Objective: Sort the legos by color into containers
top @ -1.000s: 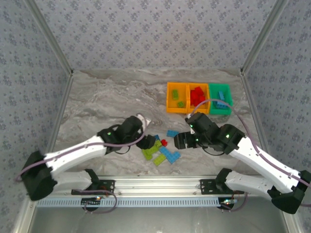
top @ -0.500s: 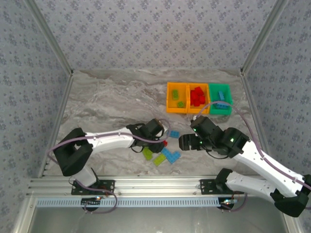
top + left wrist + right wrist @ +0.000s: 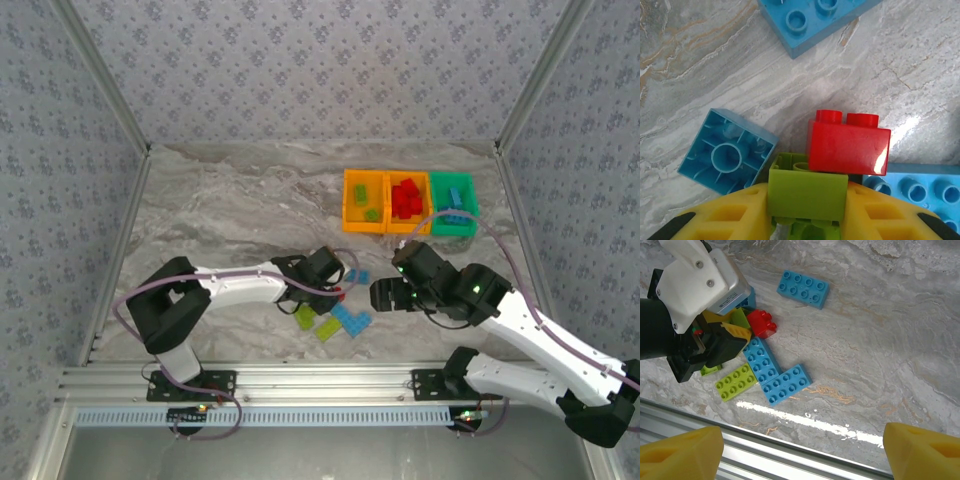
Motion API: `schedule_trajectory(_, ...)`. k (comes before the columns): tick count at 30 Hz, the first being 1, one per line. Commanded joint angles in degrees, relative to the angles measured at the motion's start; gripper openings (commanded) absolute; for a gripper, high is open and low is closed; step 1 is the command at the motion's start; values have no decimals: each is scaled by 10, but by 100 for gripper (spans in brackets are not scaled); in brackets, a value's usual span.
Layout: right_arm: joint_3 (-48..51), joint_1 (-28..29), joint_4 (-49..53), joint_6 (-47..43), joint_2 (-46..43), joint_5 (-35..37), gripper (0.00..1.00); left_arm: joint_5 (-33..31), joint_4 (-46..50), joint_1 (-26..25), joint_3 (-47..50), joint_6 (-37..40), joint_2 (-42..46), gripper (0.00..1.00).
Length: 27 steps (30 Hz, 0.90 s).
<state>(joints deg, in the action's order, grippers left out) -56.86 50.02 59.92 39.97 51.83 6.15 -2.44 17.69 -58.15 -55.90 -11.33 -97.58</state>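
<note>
Right now the left gripper (image 3: 807,216) is clamped on a lime green brick (image 3: 807,192) lying just on the gripper's side of the red brick (image 3: 847,142), touching it or very nearly so (the wrist view is too close to be sure). Left of the red brick lies an upturned light blue brick (image 3: 727,152); beyond it, a light blue plate (image 3: 815,17); to its right and nearer, a studded blue brick (image 3: 920,192). The right gripper (image 3: 378,294) hovers right of the red brick, its fingers spread wide, nothing between them. Well beyond the red brick and to its right stand the left orange bin (image 3: 347,200) holding green bricks, the middle orange bin (image 3: 408,177) holding red, and the green bin (image 3: 471,205) holding blue.
</note>
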Motion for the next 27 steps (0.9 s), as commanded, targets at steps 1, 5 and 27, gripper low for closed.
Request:
schedule_trajectory(1, -4, 2, 24, 14, -6, 17, 86, -6, -9, -4, -19, 9, -14, 33)
schedule_trajectory(5, -4, 1, 30, 17, -8, 20, 86, -6, -7, -4, -29, 10, -6, 23)
schedule_trajectory(27, -29, 1, 22, 48, -69, 87, 86, -112, -87, 87, -410, 99, -194, 20)
